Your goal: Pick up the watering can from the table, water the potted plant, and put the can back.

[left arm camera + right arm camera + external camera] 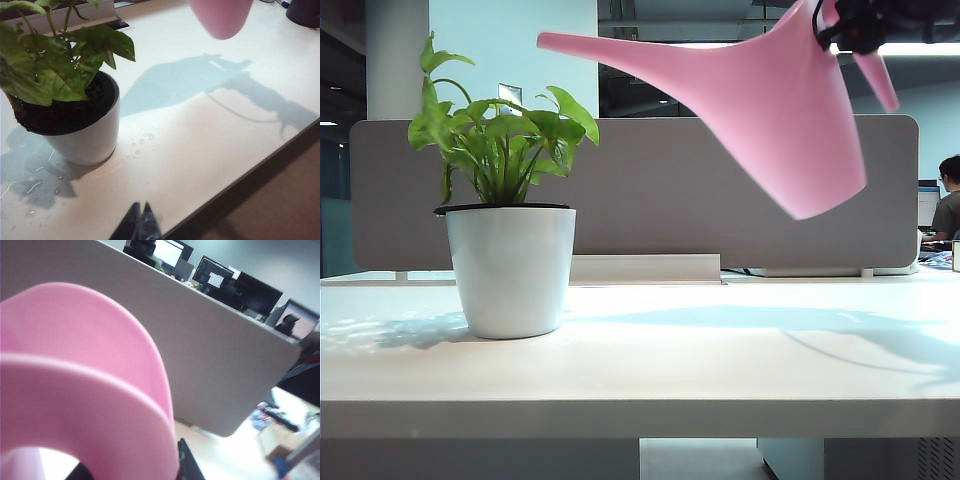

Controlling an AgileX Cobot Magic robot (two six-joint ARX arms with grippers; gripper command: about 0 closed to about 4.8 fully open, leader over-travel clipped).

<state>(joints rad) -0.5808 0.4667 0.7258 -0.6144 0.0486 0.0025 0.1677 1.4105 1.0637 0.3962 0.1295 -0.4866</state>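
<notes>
Right tool (855,30) up at top right of exterior view, clamped on handle of pink watering can (770,110). Can is airborne, well above the counter (670,360), tilted, spout aimed toward potted plant (508,250) on counter's left. Left tool (140,225) well above the counter, fingertips together, gripping nothing, near the pot.

My right gripper (860,30) holds the watering can (790,110) aloft by its handle, spout toward the potted plant (508,240).
</notes>
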